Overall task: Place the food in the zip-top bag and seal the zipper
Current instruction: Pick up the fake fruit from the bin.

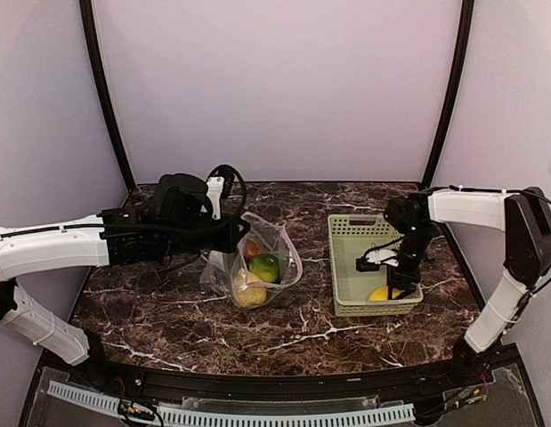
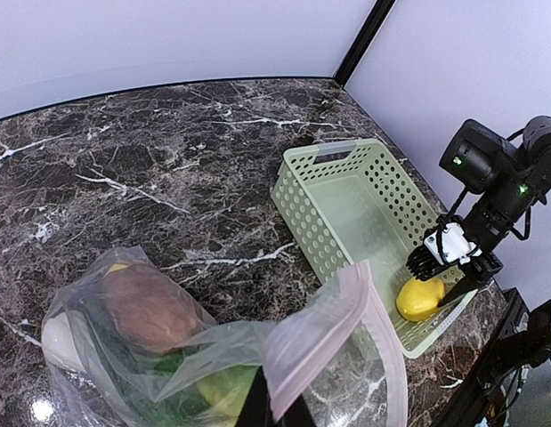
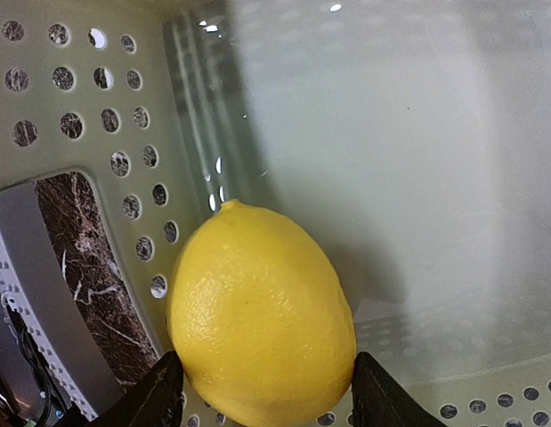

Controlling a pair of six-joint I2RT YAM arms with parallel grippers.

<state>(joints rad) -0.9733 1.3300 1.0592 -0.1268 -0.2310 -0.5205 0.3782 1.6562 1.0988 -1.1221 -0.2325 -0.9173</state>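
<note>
- The right gripper (image 3: pixel 271 405) was closed on the lemon (image 3: pixel 262 311), which lay in the lower corner of the green basket (image 1: pixel 346 227), right of the top view.
- The left gripper (image 1: pixel 232 233) pinched the mouth of the zip-top bag (image 1: pixel 266 267) at frame centre.
- Risk: the grip sat low on the lemon, so the rounded fruit could squirt free on lifting.

The table (image 1: pixel 311 334) was glossy, veined dark marble. The basket (image 1: pixel 360 227) was smooth matt plastic; the lemon (image 3: pixel 262 311) inside it had finely pitted skin; the zip-top bag (image 1: pixel 279 240) was thin, crinkled, shiny plastic.
</note>
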